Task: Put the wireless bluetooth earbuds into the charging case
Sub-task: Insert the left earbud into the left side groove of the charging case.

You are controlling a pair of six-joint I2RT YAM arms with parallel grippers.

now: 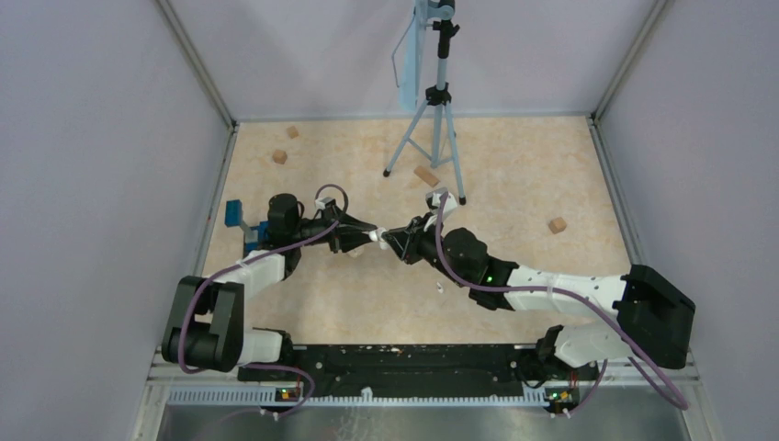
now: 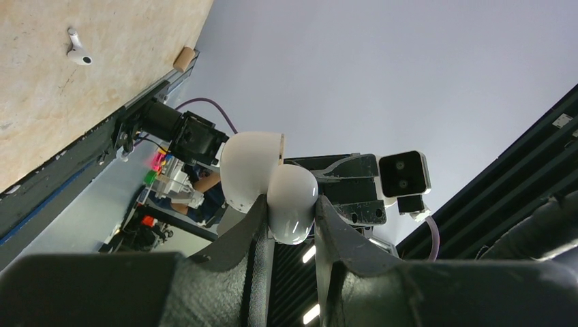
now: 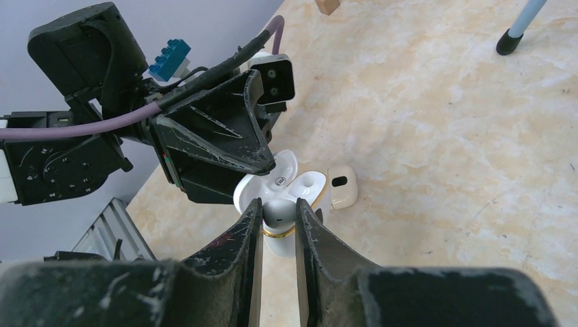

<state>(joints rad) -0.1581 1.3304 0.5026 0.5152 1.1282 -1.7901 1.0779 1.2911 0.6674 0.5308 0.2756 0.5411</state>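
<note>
**Ease the bud in, don't squeeze**

On your left gripper (image 2: 291,208) the jaws clamp the glossy white rounded plastic charging case (image 2: 253,163), lid open, above the tabletop (image 1: 514,184). On your right gripper (image 3: 278,204) the jaws pinch a tiny white plastic earbud (image 3: 276,212) beside the case. It looks light and slick, so grip its sides lightly.

Open white case (image 3: 281,178), earbud (image 3: 278,212) at its mouth

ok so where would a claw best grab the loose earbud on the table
Probably from straight above: the earbud lies flat on the table, so only its sides are reachable. Pinch across the thin stem, just beside the rounded head.
</note>
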